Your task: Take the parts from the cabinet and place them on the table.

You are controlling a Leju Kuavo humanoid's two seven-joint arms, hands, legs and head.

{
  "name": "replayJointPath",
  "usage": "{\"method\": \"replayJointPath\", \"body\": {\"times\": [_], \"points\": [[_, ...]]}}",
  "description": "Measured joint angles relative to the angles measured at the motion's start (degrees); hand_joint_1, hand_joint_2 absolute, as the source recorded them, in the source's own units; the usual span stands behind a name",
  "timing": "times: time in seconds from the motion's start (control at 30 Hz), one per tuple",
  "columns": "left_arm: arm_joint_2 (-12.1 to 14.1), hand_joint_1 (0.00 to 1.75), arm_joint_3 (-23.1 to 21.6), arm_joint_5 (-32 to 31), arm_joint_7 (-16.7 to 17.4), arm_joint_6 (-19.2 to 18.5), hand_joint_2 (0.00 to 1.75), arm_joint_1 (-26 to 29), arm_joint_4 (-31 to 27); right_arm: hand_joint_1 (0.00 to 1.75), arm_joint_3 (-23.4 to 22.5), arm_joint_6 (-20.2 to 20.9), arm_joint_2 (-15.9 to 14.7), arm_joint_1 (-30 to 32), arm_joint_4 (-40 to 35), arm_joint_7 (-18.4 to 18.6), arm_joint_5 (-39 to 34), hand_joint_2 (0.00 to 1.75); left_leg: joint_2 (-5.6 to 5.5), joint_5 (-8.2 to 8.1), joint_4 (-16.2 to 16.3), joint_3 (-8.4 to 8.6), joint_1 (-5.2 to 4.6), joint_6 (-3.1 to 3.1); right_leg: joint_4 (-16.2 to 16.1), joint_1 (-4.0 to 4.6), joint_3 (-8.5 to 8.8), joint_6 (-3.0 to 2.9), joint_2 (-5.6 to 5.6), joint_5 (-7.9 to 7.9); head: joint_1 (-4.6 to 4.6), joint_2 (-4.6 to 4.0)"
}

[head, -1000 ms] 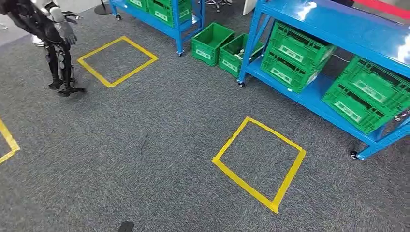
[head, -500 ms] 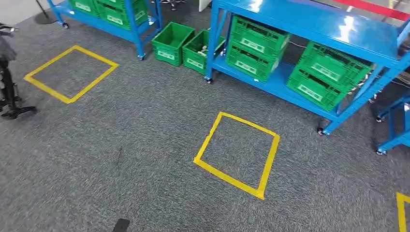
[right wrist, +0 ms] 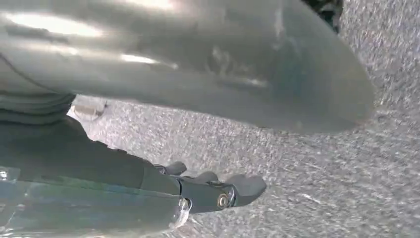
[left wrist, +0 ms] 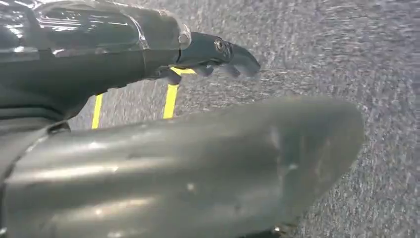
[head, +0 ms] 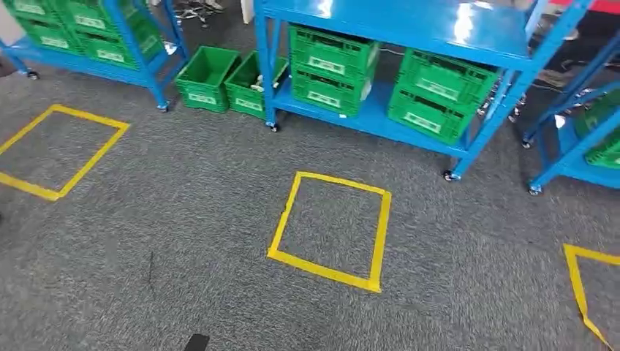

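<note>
Grey speckled carpet floor [head: 183,219] carries a yellow tape square [head: 330,229] at centre. At twelve o'clock stands the blue metal wheeled cabinet [head: 409,25], its lower shelf holding green plastic crates [head: 330,67]; parts inside are hidden. The left robot hand [left wrist: 218,54] and right robot hand [right wrist: 218,191] hang over carpet, fingers apart, empty.

Your robot's left hand [left wrist: 208,148] has a thick, smooth grey thumb with a rounded, blunt tip and soft highlights along its length. Beside it you have darker charcoal fingers [left wrist: 233,52], slim and segmented, with a small round silver screw set in one of them. A glossy, clear-looking cover wraps the back of the hand. Your right hand [right wrist: 198,99] matches it: the same broad grey thumb, dark fingers [right wrist: 237,191] with a brass-toned screw, and a shiny translucent cover.
</note>
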Motion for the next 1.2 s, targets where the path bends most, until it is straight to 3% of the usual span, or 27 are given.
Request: {"method": "replayJointPath", "body": {"times": [0.03,0.07,0.1,0.13,0.2,0.27,0.3,0.33,0.4,0.43,0.47,0.5,0.57,0.6,0.63,0.67,0.77,0.8,0.83,0.87,0.93,0.97,1.0,1.07,1.1,1.17,1.2], "points": [[0.00,0.00,0.00,0.00,0.00,0.00,0.00,-0.01,0.00,0.00,0.00,0.00,-0.02,0.06,0.00,0.00,0.00,0.00,-0.25,3.21,-3.92,1.35,0.06,-0.07,0.35,-0.18,0.30,0.25,0.78,-0.43,-0.04,0.00],[0.00,0.00,0.00,0.00,0.00,0.00,0.00,-0.02,0.00,0.00,0.00,0.00,-0.04,0.04,-0.02,0.00,0.00,0.00,-1.84,6.54,-8.88,3.21,0.37,-0.29,0.91,-0.40,0.51,0.59,1.59,-1.01,-0.11,0.00],[0.02,0.00,0.00,0.00,0.04,-0.04,0.00,0.01,0.00,0.00,0.00,-0.02,-0.07,0.02,-0.02,0.00,0.00,0.00,-5.62,5.71,-10.23,4.05,0.73,-0.22,1.36,-0.59,0.21,1.01,2.20,-1.55,-0.13,0.00],[-0.04,0.00,0.00,0.00,0.02,-0.07,0.00,0.19,0.00,0.00,0.00,-0.02,-0.18,-0.33,0.02,0.00,0.04,0.00,-6.26,5.31,-12.05,4.71,0.94,0.08,2.33,-0.48,-0.11,1.49,3.11,-2.04,-0.44,0.00],[0.09,0.00,-0.02,0.00,0.06,-0.07,0.00,-0.02,0.00,0.00,0.00,0.00,-0.22,-0.31,-0.04,0.00,0.02,0.00,-4.84,5.01,-11.46,4.77,0.38,1.12,1.71,-0.89,-0.59,2.10,4.47,-1.71,-0.20,0.00],[0.00,0.00,-0.02,0.00,0.02,-0.07,0.00,0.02,0.00,0.00,0.02,0.00,-0.28,-0.08,-0.07,0.00,0.04,0.00,-3.09,5.04,-12.24,5.21,0.83,1.78,1.69,-1.01,-0.68,2.63,5.64,-1.85,-0.20,0.00],[0.02,0.00,-0.02,-0.02,0.00,-0.07,0.00,-0.02,-0.02,0.00,0.09,0.00,-0.24,-0.01,-0.11,0.02,0.04,0.00,-2.21,4.95,-12.50,5.75,0.78,2.08,2.72,-0.62,-0.96,3.05,1.95,-2.41,-0.07,0.00],[-0.07,0.00,-0.02,-0.02,0.00,-0.07,0.00,0.03,0.00,0.00,0.09,-0.02,-0.28,-0.29,-0.11,0.02,0.04,0.00,-0.96,4.70,-12.62,6.14,0.67,2.48,5.94,-0.67,-2.74,3.50,-0.68,-4.08,0.48,0.00],[0.04,0.00,0.00,0.00,0.02,-0.07,0.00,0.28,0.00,0.00,0.09,-0.02,-0.31,-0.65,-0.24,0.02,0.04,0.00,1.39,4.06,-12.62,6.65,0.54,2.62,14.66,-0.84,-7.69,3.96,-2.28,-7.66,0.61,0.00],[0.09,0.00,0.00,0.00,0.02,-0.07,0.00,0.31,0.02,0.00,0.09,-0.02,-0.31,-0.57,-0.26,0.02,0.04,0.00,2.42,3.73,-12.62,6.90,0.53,2.59,18.04,-0.97,-9.77,4.11,-2.54,-8.42,0.61,0.00],[0.11,0.00,0.00,0.00,0.02,-0.07,0.00,0.26,0.02,0.00,0.11,0.00,-0.31,-0.24,-0.24,0.02,0.04,0.00,3.39,3.33,-12.62,7.36,0.47,2.54,19.05,-1.13,-10.68,4.11,-2.61,-7.65,0.70,0.00],[0.09,0.00,0.00,0.00,0.02,-0.07,0.00,0.21,0.02,0.00,0.13,0.00,-0.31,0.11,-0.24,0.04,0.04,0.00,3.98,2.96,-12.62,7.81,0.44,2.40,17.28,-1.20,-10.07,3.98,-2.68,-5.62,0.68,0.00],[0.04,0.00,-0.02,0.00,0.02,-0.07,0.00,-0.02,0.00,0.00,0.15,0.00,-0.41,0.40,-0.24,0.04,0.04,0.00,5.18,2.20,-12.68,8.99,0.36,2.16,8.34,-1.02,-6.10,3.21,-3.49,0.34,0.74,0.00],[-0.04,0.00,-0.02,0.00,0.02,-0.07,0.00,-0.14,0.00,0.00,0.13,0.00,-0.59,0.46,-0.24,0.04,0.04,0.00,5.59,1.84,-12.77,9.39,0.34,2.02,4.02,-0.63,-4.31,2.60,-5.20,1.89,0.79,0.00],[-0.20,0.00,-0.02,0.00,0.02,-0.07,0.00,-0.19,0.00,0.00,0.13,0.00,-0.74,0.38,-0.24,0.02,0.04,0.00,6.20,1.64,-12.97,9.41,0.08,1.69,3.80,0.29,-3.64,1.98,-7.43,0.77,0.72,0.00],[-0.17,0.00,-0.04,0.00,0.00,-0.07,0.00,-0.28,0.00,0.00,0.13,0.00,-0.76,0.16,-0.26,0.02,0.04,0.00,6.35,1.61,-13.12,9.40,0.12,1.40,2.65,0.44,-3.32,1.48,-7.31,0.38,0.96,0.00],[-0.39,0.00,-0.28,0.04,-0.11,-0.07,0.00,-0.52,-0.02,0.00,0.13,-0.09,-0.94,0.44,-0.26,-0.04,0.07,0.00,8.30,1.40,-14.36,10.92,-0.09,0.52,1.66,0.46,-3.00,1.08,-5.67,0.39,1.18,0.00],[-0.39,0.00,-0.28,0.11,-0.39,-0.07,0.00,-0.59,-0.09,0.00,0.13,-0.09,-0.92,0.71,-0.30,-0.13,0.13,0.00,5.07,0.76,-14.09,11.16,0.22,0.25,0.61,-0.08,-2.03,1.04,-5.18,0.81,1.10,0.00],[-0.39,0.00,-0.31,0.13,-0.72,-0.04,0.00,-0.58,-0.09,0.00,0.15,-0.09,-0.90,0.61,-0.39,-0.28,0.24,0.00,1.05,-0.43,-11.93,10.16,0.28,0.31,0.03,-0.26,-1.48,0.77,-4.72,0.86,0.68,0.00],[-0.39,0.00,-0.35,0.17,-0.88,-0.04,0.00,-0.51,-0.09,0.00,0.15,-0.11,-0.90,0.25,-0.39,-0.37,0.24,0.00,-0.01,-2.41,-7.51,7.71,0.26,0.34,-0.09,-0.32,-1.35,0.48,-3.97,0.83,0.37,0.00],[-0.37,0.00,-0.37,0.44,-1.01,-0.04,0.00,-0.29,-0.09,0.00,0.13,-0.20,-0.79,-0.14,-0.44,-0.39,0.44,0.00,-0.11,-4.81,0.73,2.36,0.27,0.25,-0.01,-0.17,-1.09,0.16,-2.15,0.49,-0.22,0.00],[-0.35,0.00,-0.37,0.66,-1.03,-0.02,0.00,-0.09,-0.07,0.00,0.13,-0.24,-0.77,-0.09,-0.57,-0.39,0.48,0.00,-0.05,-4.33,2.33,0.66,0.26,0.26,0.05,-0.13,-0.85,0.18,-1.26,0.27,-0.28,0.00],[-0.37,0.00,-0.37,0.81,-1.14,-0.02,0.00,0.01,-0.07,0.00,0.13,-0.26,-0.76,0.04,-0.63,-0.26,0.50,0.00,0.03,-2.45,1.51,0.29,0.27,0.26,0.12,-0.12,-0.50,0.23,-0.42,0.00,-0.39,0.00],[-0.37,0.00,-0.37,1.18,-1.25,-0.02,0.00,-0.05,-0.07,0.00,0.13,-0.26,-0.79,0.25,-0.77,0.20,0.61,0.00,-0.38,4.42,-6.47,2.71,0.29,0.45,0.54,-0.18,0.45,0.50,0.87,-0.84,-0.57,0.00],[-0.37,0.00,-0.37,1.40,-1.20,-0.04,0.00,-0.07,-0.07,0.00,0.13,-0.26,-0.79,0.23,-0.83,0.57,0.77,0.00,-1.23,6.81,-10.57,4.00,0.32,0.68,0.86,-0.21,0.67,0.74,1.37,-1.36,-0.74,0.00],[-0.37,0.00,-0.44,0.68,0.95,-1.57,0.00,-0.41,-0.04,0.00,0.15,0.00,-0.87,0.14,-0.85,2.31,0.44,0.00,-1.43,5.19,-12.18,4.93,0.14,1.29,1.70,-0.08,0.21,1.48,2.11,-2.05,-1.07,0.00],[-0.28,0.00,-0.53,0.18,2.55,-2.84,0.00,-0.56,-0.04,0.00,0.13,0.22,-0.90,0.18,-0.83,3.49,0.02,0.00,-1.47,5.26,-12.01,4.82,-0.07,1.54,1.53,-0.27,0.18,1.70,2.00,-1.96,-0.81,0.00]]}}
